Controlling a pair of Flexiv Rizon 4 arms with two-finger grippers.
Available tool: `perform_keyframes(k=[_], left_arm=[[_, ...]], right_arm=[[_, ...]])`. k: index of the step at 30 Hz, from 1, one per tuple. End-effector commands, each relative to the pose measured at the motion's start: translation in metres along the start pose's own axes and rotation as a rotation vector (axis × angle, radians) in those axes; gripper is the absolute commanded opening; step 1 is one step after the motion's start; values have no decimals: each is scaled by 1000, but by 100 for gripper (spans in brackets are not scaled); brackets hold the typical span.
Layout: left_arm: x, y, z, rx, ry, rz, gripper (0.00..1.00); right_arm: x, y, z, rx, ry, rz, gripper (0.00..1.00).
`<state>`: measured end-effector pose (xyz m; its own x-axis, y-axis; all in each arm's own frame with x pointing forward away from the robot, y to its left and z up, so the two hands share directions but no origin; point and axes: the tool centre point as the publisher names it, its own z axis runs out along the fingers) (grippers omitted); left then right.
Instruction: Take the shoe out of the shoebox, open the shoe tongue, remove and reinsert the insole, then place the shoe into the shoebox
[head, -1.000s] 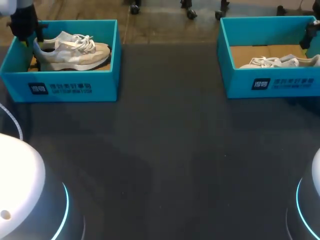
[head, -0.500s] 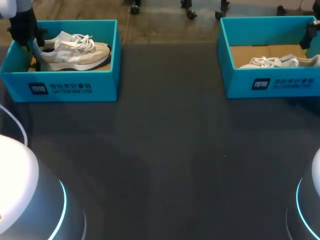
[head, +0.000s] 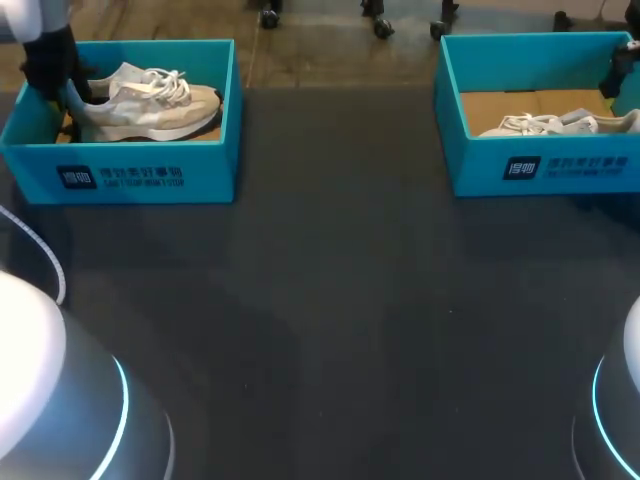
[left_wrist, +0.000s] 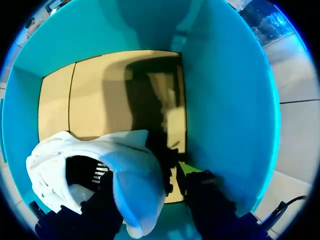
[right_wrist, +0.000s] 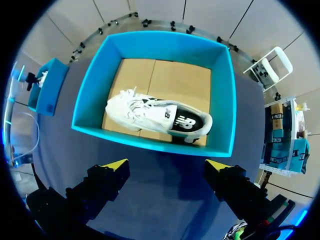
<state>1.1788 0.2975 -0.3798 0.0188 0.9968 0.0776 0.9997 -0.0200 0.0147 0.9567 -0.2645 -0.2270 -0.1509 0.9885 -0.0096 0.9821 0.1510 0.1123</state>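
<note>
Wide passage over table (head: 340, 300) between left shoebox (head: 150, 178) and right shoebox (head: 540, 168); tight gap between left one's shoe (left_wrist: 132, 175) and end wall (left_wrist: 225, 110).

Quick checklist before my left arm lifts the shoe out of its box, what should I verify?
1. Left pincer at the heel of the left shoe, inside the left box: ok.
2. Left pincer's hold on the heel: cannot tell.
3. Left shoe upright, laces on top: ok.
4. Right pincer open, outside the right box: ok.
5. Right shoe in the right box: ok.

The right shoebox (head: 470, 160) hides the sole of its shoe (head: 545, 124) (heel cut off by the edge)
</note>
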Motion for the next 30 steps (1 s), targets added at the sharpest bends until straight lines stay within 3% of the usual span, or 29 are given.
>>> perform_keyframes(k=[1, 2, 5, 6, 16, 19, 20, 24, 30], left_arm=[[1, 16, 7, 32, 4, 2, 36], [1, 17, 7, 33, 7, 7, 33], [1, 17, 7, 36, 12, 14, 4], [2, 17, 5, 48, 1, 18, 0], [9, 8, -22, 45, 32, 45, 0], [10, 2, -45, 46, 45, 63, 0], [11, 0, -50, 8, 60, 66, 0], [11, -8, -77, -16, 55, 79, 0], [14, -16, -126, 2, 20, 69, 0]], right_arm=[[0, 0, 0, 0, 0, 0, 100], [0, 0, 0, 0, 0, 0, 100], [0, 0, 0, 0, 0, 0, 100], [0, 0, 0, 0, 0, 0, 100], [0, 0, 0, 0, 0, 0, 100], [0, 0, 0, 0, 0, 0, 100], [0, 0, 0, 0, 0, 0, 100], [0, 0, 0, 0, 0, 0, 100], [0, 0, 0, 0, 0, 0, 100]])
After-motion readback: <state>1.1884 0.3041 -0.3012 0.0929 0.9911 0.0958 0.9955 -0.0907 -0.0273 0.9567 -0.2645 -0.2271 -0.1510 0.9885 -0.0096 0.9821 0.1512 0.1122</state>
